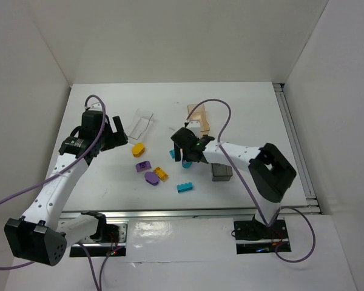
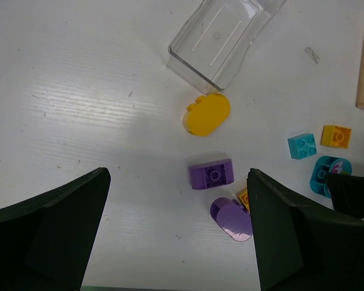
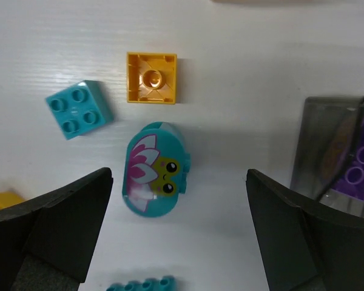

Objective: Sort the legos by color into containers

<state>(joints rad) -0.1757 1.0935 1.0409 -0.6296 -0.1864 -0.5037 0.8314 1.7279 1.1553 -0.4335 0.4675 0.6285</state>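
- Teal rounded lego with a flower face [image 3: 155, 177] lies on the desk [image 3: 242, 73], under the right hand [image 1: 182, 154]. That hand's jaws are spread wide and grip nothing.
- Teal square lego [image 3: 80, 109] and orange square lego [image 3: 151, 77] lie just beside it.
- Dark grey container [image 1: 221, 172] sits near the right hand, with a purple lego [image 3: 359, 163] inside.
- Left hand [image 1: 117, 134] is wide open and empty, near the yellow oval lego [image 2: 207, 113] and the purple studded lego [image 2: 212, 174].
- Clear container [image 2: 221, 36] is just beside the yellow oval lego; tan container [image 1: 198, 118] is further back.
- Long teal lego [image 1: 184, 187] lies toward the near desk edge.

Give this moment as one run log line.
left end effector: open, empty | right end effector: open over teal rounded lego
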